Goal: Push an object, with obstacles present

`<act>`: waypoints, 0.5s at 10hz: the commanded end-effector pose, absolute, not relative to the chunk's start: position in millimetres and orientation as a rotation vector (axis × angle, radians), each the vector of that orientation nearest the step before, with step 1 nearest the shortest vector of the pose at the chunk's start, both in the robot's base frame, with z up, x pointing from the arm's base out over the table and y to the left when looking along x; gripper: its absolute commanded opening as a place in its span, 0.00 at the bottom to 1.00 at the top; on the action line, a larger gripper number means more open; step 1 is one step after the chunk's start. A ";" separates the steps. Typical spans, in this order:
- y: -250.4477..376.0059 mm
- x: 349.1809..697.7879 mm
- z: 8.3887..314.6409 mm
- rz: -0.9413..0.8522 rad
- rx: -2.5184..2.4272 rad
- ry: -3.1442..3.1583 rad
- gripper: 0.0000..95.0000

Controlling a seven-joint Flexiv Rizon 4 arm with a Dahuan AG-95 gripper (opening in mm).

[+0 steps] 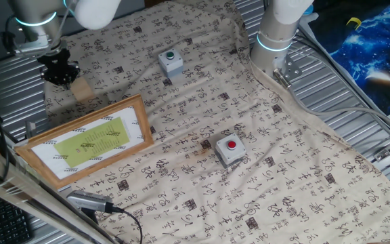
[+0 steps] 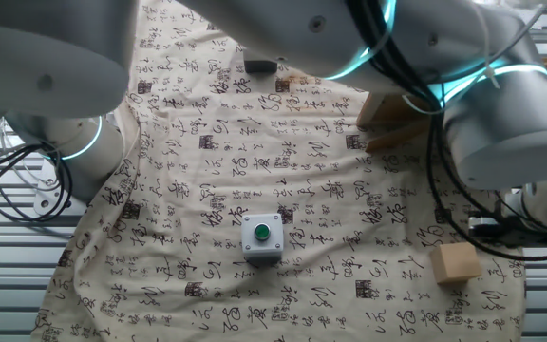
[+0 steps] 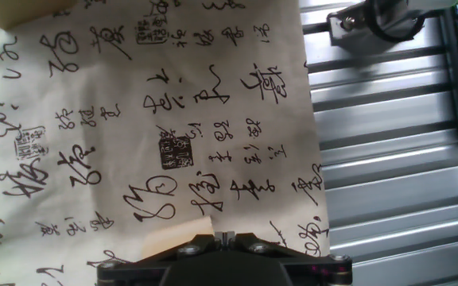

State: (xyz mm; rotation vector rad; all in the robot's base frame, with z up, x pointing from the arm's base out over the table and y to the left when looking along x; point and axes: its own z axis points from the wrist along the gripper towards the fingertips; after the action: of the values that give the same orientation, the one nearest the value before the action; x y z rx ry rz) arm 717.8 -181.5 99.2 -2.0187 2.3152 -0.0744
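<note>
The object, a plain tan wooden block [image 1: 81, 89], lies on the printed cloth at the far left, above the picture's top edge; the other fixed view shows this block [image 2: 457, 263] near the cloth's edge. My gripper [image 1: 61, 76] hangs just to the block's left, close beside it, and I cannot tell if they touch. In the hand view the gripper [image 3: 224, 237] is shut with nothing between its fingers, over bare cloth. Obstacles: a grey box with a green button [image 1: 170, 61] [image 2: 261, 236], a grey box with a red button [image 1: 230, 149], and a wood-framed yellow-green picture [image 1: 87, 141].
The cloth ends near my gripper, with ribbed metal table [image 3: 396, 175] beyond it. A second arm's base [image 1: 276, 37] stands at the back right. A silver-and-black cabled tool [image 1: 90, 201] lies at the front left, near a keyboard [image 1: 2, 220].
</note>
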 end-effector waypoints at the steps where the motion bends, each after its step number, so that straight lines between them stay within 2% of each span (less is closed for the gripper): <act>1: -183.7 715.0 100.8 -0.075 -2.022 2.314 0.00; 5: -183.8 714.4 100.3 -0.084 -2.011 2.344 0.00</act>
State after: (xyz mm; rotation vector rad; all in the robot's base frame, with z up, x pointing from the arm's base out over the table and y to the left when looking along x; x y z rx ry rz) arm 714.5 -183.1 100.9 -2.0133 2.3450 -0.0827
